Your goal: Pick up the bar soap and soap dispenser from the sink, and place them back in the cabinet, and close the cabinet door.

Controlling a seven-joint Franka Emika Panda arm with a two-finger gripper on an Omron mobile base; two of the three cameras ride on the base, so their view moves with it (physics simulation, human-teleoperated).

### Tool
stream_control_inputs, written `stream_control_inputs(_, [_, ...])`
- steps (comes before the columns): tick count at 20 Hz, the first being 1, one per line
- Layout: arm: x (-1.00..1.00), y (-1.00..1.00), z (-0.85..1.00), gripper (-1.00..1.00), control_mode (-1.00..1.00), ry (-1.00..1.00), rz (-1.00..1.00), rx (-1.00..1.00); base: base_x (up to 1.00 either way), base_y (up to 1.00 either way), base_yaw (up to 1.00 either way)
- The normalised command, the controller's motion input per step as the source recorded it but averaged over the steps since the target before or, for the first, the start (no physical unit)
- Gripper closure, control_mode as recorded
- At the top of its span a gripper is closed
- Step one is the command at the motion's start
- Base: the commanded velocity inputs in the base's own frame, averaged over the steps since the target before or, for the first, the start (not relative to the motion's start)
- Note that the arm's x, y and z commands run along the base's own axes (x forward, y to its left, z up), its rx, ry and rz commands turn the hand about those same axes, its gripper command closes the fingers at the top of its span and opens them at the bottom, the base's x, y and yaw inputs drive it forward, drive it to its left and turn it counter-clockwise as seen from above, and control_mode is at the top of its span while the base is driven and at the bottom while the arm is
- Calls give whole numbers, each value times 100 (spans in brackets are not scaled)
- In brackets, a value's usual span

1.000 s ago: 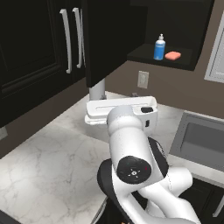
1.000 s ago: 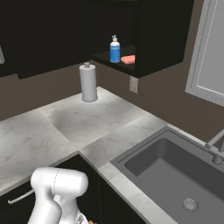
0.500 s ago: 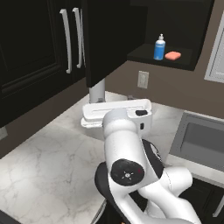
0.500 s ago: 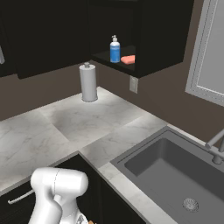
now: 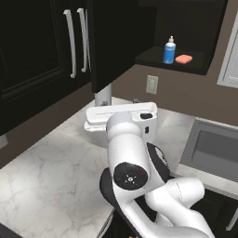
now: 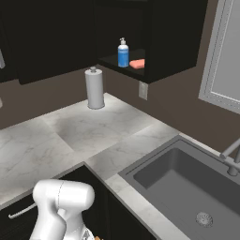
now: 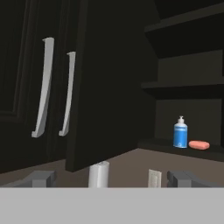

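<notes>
Standing on the lowest shelf of the cabinet (image 5: 186, 62), the soap dispenser (image 5: 169, 50) has the bar soap (image 5: 183, 59) lying just beside it, on the side away from the cabinet door (image 5: 116, 42). That door stands swung out over the paper towel roll (image 6: 95, 88). Beside the cabinet, the gripper (image 7: 111, 178) has its fingers spread wide and holds nothing. Below the cabinet, the sink (image 6: 187, 187) lies bare.

My 2 base cameras look down from behind me; my hand camera faces the cabinet (image 7: 183, 87), which all 3 share.
</notes>
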Motion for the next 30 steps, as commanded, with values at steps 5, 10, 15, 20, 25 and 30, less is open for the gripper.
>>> stream_control_inputs(5, [20,4,0,-100,-100,0,-2,0,0,0,0])
stream_control_inputs(10, [22,4,0,-100,-100,0,-2,0,0,0,0])
stream_control_inputs(15, [15,5,0,-100,-100,0,-2,0,0,0,0])
stream_control_inputs(20, [16,5,0,-100,-100,0,-2,0,0,0,0])
stream_control_inputs(25, [18,10,0,-100,-100,0,-2,0,0,0,0])
stream_control_inputs(30, [18,11,0,-100,-100,0,-2,0,0,0,0])
